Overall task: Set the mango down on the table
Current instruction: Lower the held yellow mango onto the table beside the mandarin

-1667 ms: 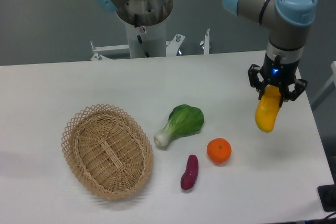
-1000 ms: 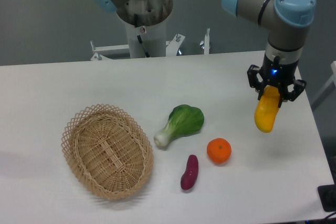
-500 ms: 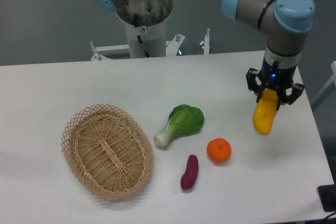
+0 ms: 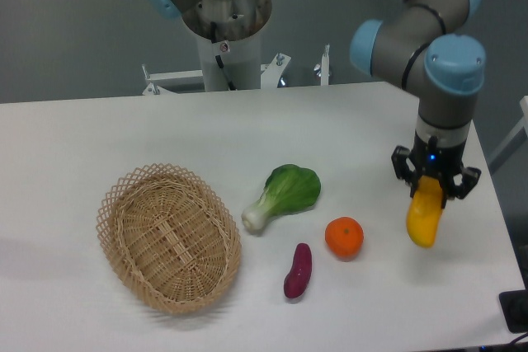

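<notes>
The mango (image 4: 423, 221) hangs lengthwise from the tool (image 4: 431, 185), whose fingers pinch its upper end, at about 3 o'clock on the white surface (image 4: 124, 133) near the right edge. Its lower yellow tip sits low over the surface; whether it touches cannot be told from this view. The arm (image 4: 435, 63) drops in from 1 o'clock, grey tubing with pale blue joint caps, a blue light glowing at the wrist just above the tool.

Just beside the mango, toward 9 o'clock from it, an orange (image 4: 344, 237) rests on the surface, apart from the fruit in the tool. A purple sweet potato (image 4: 298, 270) lies near the orange at 7 o'clock from it, tilted slightly off upright in the frame. At 10 o'clock from the orange a bok choy (image 4: 283, 194) lies on its side, green leaves pointing to 1 o'clock and white stem end to 7 o'clock.

Well apart, at 9 o'clock on the surface, a wicker basket (image 4: 124, 204) sits with its oval opening facing up; only its woven floor shows inside.

The surface is matte and plain, its far edge running across the frame. Behind it at 12 o'clock stands a white pedestal (image 4: 227, 51) with a grey robot base on top, flanked by metal brackets (image 4: 322, 65). The room behind is a flat dark grey wall (image 4: 74, 22).
</notes>
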Action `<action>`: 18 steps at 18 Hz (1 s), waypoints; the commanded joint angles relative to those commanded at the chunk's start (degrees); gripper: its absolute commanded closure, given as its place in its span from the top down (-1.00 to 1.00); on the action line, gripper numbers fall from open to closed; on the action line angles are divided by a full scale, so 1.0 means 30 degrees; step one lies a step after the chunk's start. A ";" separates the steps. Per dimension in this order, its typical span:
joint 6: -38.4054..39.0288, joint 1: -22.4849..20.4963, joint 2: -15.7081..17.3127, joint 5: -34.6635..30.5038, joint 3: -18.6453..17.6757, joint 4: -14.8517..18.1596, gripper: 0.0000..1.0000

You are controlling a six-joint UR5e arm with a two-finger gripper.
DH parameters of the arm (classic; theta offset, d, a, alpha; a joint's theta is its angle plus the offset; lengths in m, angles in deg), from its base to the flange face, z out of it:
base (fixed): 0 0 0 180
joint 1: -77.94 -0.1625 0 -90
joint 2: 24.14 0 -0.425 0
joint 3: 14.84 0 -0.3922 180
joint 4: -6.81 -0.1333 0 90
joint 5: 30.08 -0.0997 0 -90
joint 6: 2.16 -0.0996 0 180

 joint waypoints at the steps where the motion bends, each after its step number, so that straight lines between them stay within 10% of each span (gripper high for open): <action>1: 0.0614 0.0264 -0.0266 -0.0029 0.0089 -0.0323 0.09; 18: 0.3053 0.1145 -0.1792 -0.0058 -0.0085 -0.0707 0.16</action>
